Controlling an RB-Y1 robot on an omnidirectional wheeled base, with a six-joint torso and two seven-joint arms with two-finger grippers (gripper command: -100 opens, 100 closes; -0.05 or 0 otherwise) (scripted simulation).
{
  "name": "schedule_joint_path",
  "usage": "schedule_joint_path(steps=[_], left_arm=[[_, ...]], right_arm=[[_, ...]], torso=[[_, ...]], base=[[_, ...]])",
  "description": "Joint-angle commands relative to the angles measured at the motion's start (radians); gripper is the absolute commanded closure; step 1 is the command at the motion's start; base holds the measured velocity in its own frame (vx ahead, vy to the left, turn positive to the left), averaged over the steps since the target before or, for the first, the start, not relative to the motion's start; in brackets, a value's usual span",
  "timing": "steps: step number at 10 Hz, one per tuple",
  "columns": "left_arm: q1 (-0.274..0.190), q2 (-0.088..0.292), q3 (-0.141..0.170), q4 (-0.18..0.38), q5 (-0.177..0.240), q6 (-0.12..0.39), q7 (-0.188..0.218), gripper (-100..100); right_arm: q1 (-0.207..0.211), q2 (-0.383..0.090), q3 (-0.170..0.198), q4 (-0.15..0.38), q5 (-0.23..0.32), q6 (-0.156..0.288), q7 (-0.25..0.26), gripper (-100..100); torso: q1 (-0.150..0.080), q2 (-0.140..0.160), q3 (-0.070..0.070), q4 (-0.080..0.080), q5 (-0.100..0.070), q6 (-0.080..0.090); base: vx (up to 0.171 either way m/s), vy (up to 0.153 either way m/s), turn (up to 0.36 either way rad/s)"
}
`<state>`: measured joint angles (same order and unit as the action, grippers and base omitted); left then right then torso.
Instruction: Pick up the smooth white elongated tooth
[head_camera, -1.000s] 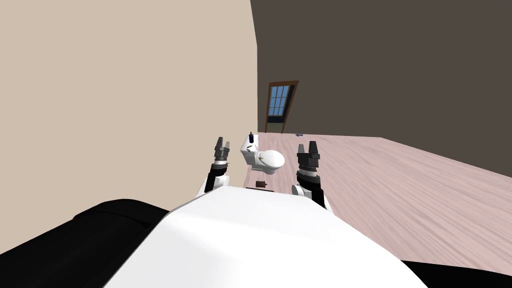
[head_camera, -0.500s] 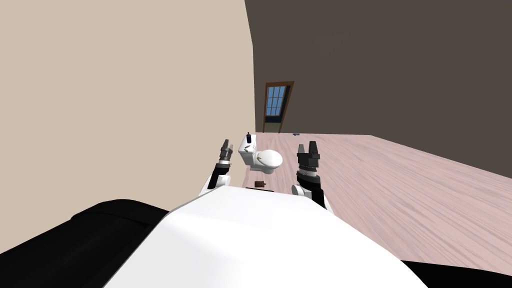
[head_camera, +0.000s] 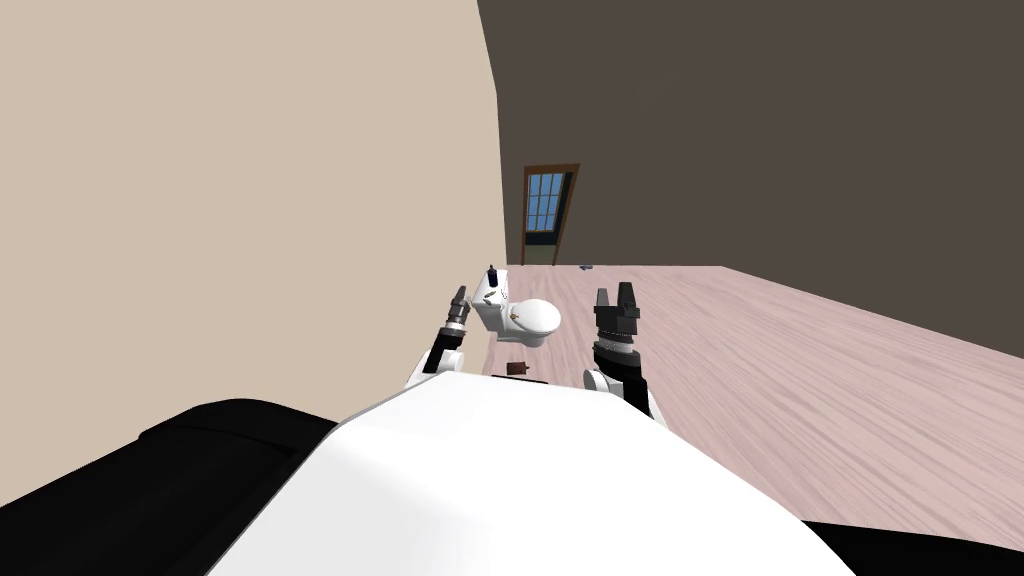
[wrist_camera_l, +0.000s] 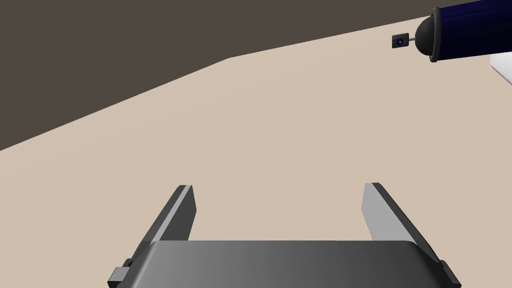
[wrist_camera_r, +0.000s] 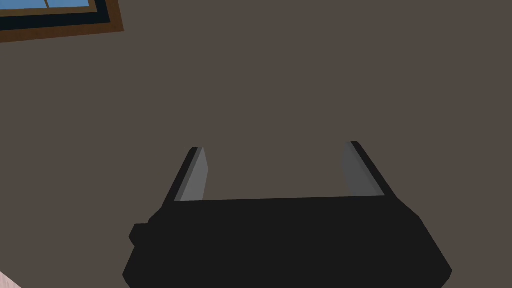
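— One question: where's the tooth?
— Head view: too small for you to see; likely on the toilet tank (head_camera: 488, 300) lid, by the blue bottle (head_camera: 492, 272). Left wrist: left gripper (wrist_camera_l: 278, 186) spread, empty; ease it tankward.
— Right wrist?
— Right gripper (wrist_camera_r: 274, 146) spread, idle.

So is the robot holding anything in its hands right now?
No, nothing is held. The left gripper and the right gripper both stand open with nothing between their fingers.

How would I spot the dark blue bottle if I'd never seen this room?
Find the white toilet against the beige wall. On its tank stands a small dark blue bottle, the only blue thing on the toilet.
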<state>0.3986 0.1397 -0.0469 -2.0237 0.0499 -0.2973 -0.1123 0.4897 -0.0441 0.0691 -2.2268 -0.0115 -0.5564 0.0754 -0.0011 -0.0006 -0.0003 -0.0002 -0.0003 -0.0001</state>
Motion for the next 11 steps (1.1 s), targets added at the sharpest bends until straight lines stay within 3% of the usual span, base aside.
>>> schedule_joint_path(steps=[1,11], left_arm=[[-0.011,0.001,-0.002,0.027,-0.001,0.035,-0.001,-100],[-0.094,-0.021,-0.015,0.194,-0.025,0.282,0.014,-100]], right_arm=[[0.000,0.000,0.000,0.000,0.000,0.000,0.000,0],[0.000,0.000,0.000,0.000,0.000,0.000,0.000,0]], torso=[[0.000,0.000,0.000,0.000,0.000,0.000],[0.001,-0.002,-0.001,-0.001,0.000,0.000]], base=[[0.012,-0.014,-0.057],[0.035,-0.003,-0.030]])
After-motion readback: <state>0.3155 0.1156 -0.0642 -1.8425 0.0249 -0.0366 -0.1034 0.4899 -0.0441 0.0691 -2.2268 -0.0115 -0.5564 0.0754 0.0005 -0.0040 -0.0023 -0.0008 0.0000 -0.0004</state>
